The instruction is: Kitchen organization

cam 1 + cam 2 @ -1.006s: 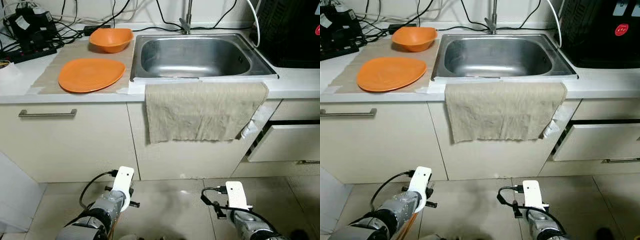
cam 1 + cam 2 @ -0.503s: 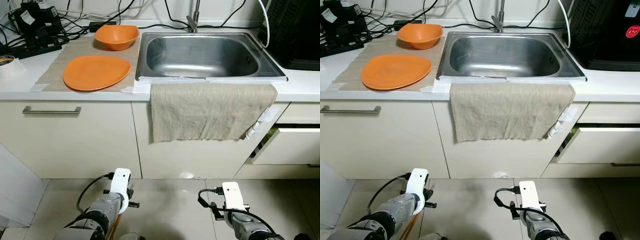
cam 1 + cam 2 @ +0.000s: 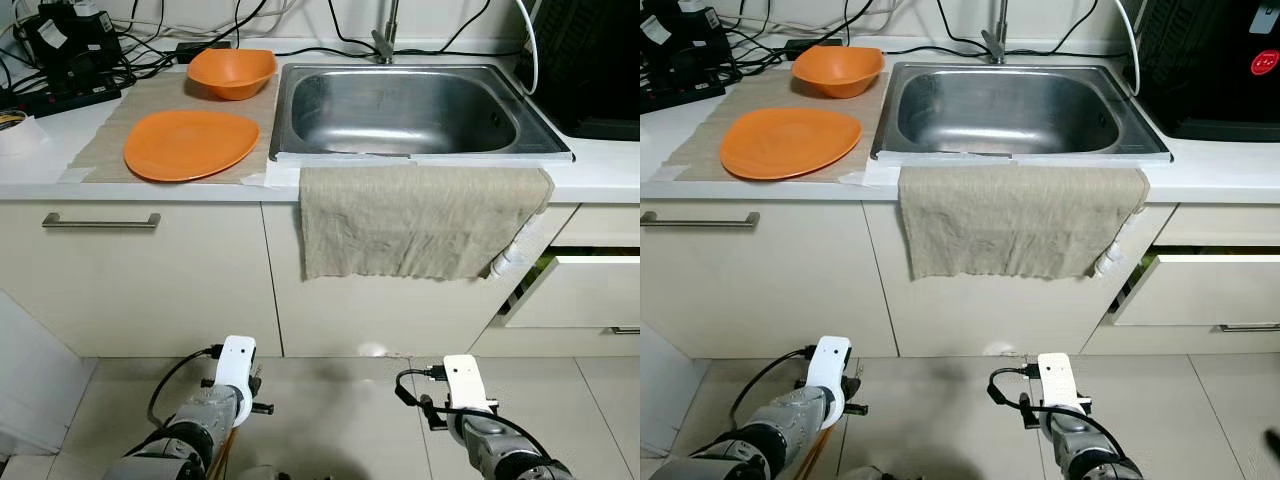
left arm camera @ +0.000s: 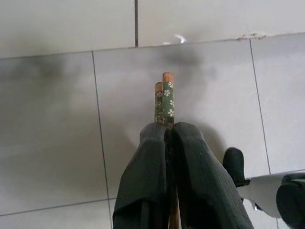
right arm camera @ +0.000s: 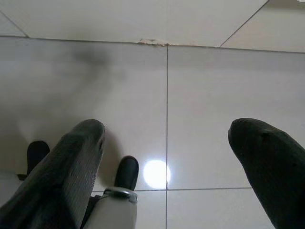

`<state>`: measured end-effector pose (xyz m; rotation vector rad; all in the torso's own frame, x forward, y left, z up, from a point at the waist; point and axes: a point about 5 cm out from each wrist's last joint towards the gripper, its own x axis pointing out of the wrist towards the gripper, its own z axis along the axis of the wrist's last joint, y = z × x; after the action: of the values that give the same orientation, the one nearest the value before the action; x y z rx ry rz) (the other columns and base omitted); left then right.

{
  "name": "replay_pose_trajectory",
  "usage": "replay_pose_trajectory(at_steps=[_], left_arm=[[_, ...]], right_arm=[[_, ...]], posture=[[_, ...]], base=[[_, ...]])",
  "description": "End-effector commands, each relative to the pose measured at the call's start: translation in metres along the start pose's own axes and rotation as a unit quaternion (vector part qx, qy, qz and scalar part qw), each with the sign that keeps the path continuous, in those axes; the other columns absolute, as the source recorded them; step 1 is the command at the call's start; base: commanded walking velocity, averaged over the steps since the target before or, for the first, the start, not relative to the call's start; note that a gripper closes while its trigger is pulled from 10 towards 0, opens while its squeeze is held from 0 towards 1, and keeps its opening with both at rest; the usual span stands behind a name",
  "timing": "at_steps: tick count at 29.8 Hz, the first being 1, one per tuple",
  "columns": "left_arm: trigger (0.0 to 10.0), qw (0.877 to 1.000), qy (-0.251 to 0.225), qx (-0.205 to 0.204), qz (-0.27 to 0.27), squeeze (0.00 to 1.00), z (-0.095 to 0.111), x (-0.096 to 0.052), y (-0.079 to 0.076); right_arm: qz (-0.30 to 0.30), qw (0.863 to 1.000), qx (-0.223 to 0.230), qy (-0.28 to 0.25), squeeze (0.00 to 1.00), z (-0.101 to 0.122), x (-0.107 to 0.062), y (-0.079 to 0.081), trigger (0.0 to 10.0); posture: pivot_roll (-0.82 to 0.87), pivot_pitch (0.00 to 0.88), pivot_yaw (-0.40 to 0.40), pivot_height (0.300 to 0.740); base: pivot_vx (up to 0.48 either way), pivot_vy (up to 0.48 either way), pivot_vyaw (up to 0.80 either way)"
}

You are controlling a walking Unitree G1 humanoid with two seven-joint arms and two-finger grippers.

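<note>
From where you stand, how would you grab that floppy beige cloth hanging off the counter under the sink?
Probably by its lower hem. The beige cloth drapes flat over the counter edge below the steel sink, so a corner hanging free in front of the cupboard door is easiest to pinch. Come from the front with the open right end effector; the left end effector is shut on green flowered chopsticks.

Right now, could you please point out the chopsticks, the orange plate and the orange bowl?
chopsticks [image 4: 164, 98], left wrist view, patterned tips.
orange plate [image 3: 190, 144], left eye view, centre.
orange bowl [image 3: 232, 72], left eye view, inside.
</note>
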<state>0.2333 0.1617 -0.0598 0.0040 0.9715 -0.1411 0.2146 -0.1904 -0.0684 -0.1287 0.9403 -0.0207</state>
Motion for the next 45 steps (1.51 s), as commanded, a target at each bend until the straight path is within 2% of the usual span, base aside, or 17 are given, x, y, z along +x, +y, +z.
replay_pose_trajectory(at_steps=[1,4,7,9,11,16,23,24,25,30,38,45], left_arm=[[0.0,1.000,0.017,0.003,0.005,0.00,-0.010,-0.001,0.005],[0.0,1.000,0.024,0.007,0.006,0.00,-0.016,-0.002,0.008],[0.0,1.000,0.023,-0.006,0.018,0.00,-0.017,-0.004,0.016],[0.0,0.999,0.020,-0.029,0.038,0.00,-0.017,-0.005,0.022],[0.0,0.998,0.017,-0.039,0.044,0.00,-0.016,-0.005,0.025],[0.0,0.998,0.014,-0.043,0.035,0.00,-0.013,-0.005,0.023],[0.0,0.999,0.010,-0.034,0.035,0.00,-0.007,-0.005,0.024],[4.4,0.999,0.011,-0.030,0.037,0.00,-0.006,-0.005,0.024],[10.0,0.999,0.010,-0.030,0.037,0.00,-0.005,-0.005,0.024],[10.0,0.999,-0.007,-0.045,0.030,0.00,0.003,-0.005,0.024],[10.0,0.997,-0.016,-0.043,0.055,0.00,0.010,-0.007,0.035],[10.0,0.997,-0.022,-0.045,0.057,0.00,0.015,-0.007,0.037]], right_arm=[[-0.002,1.000,0.000,-0.008,0.00,0.003,0.000,-0.002,10.0],[-0.004,1.000,0.001,-0.017,0.00,0.010,0.001,-0.002,10.0],[-0.001,1.000,-0.001,-0.020,0.00,0.013,0.001,0.001,10.0],[0.007,0.999,-0.030,-0.010,0.00,0.007,0.001,0.004,10.0],[0.009,0.999,-0.038,-0.007,0.00,0.006,0.001,0.005,10.0],[0.008,0.999,-0.034,-0.009,0.00,0.007,0.001,0.005,10.0],[0.016,0.999,-0.029,-0.013,0.00,0.009,0.001,0.014,10.0],[0.017,0.999,-0.028,-0.014,0.00,0.009,0.001,0.015,10.0],[0.017,0.999,-0.029,-0.014,0.00,0.009,0.001,0.015,10.0],[0.020,0.999,-0.036,-0.014,0.00,0.008,0.001,0.017,10.0],[0.025,0.999,-0.040,-0.015,0.00,0.011,0.001,0.022,10.0],[0.026,0.999,-0.038,-0.017,0.00,0.013,0.001,0.022,10.0]], posture=[[-0.02,0.000,0.024,0.732],[-0.04,0.000,0.025,0.732],[-0.01,0.000,-0.004,0.732],[0.00,0.000,-0.015,0.732],[0.01,0.000,-0.018,0.732],[0.02,0.000,-0.014,0.732],[0.01,0.000,-0.004,0.732],[0.01,0.000,-0.004,0.732],[0.01,0.000,-0.005,0.732],[0.02,0.000,-0.004,0.732],[0.04,0.000,-0.003,0.732],[0.04,0.000,-0.003,0.732]], base=[[0.000,0.000,0.00],[0.000,0.000,0.00],[0.000,0.000,0.00],[0.000,0.000,0.00],[0.000,0.000,0.00],[0.000,0.000,0.00],[0.000,0.000,0.00],[0.000,0.000,0.00],[0.000,0.000,0.00],[0.000,0.000,0.00],[0.000,0.000,0.00],[0.000,0.000,0.00]])
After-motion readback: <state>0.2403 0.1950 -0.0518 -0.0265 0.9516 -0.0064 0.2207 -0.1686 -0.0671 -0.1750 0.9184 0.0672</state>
